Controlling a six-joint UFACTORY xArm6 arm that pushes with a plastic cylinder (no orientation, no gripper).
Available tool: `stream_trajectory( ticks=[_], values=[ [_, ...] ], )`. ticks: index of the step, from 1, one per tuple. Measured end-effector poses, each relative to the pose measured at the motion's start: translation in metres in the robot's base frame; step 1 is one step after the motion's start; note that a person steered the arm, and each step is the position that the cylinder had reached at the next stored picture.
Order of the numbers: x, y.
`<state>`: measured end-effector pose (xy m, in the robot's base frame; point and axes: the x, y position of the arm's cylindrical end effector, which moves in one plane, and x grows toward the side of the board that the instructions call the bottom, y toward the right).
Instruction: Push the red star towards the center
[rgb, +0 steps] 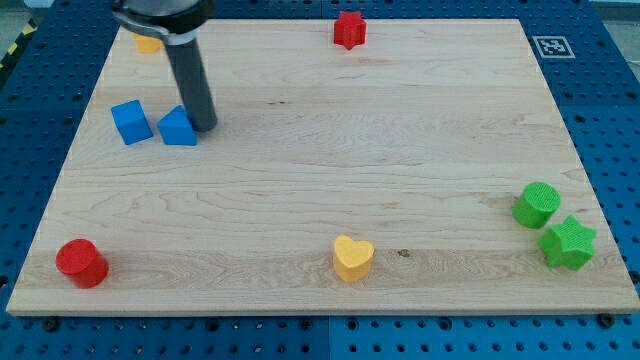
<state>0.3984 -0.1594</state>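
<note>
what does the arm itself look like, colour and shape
My arm ends in a straight, round rod, dark grey to black with a slight sheen, widening into a silvery grey collar at the view's top. My tip is blunt. No cables, markings or fingers show.

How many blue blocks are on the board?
2, both at the view's upper left: a blue cube and a second blue block just right of it, touching my tip. None seems hidden.

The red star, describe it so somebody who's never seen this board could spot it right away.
Start at the wooden board and follow its edge along the view's top to a bit right of the middle. The red star sits there alone, far from my tip at the upper left. The only other red block, the red cylinder, is round and in the view's bottom left corner.
</note>
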Motion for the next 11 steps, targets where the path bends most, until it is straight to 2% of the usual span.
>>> stream_trajectory(
  ticks=[1, 2, 4, 5, 7, 9, 11],
  values=[
    [0.000, -0.010],
    [-0.031, 0.017],
    [-0.167, 0.025],
    [-0.203, 0.064],
    [-0.201, 0.250],
    [-0.156, 0.248],
    [-0.082, 0.244]
  ],
)
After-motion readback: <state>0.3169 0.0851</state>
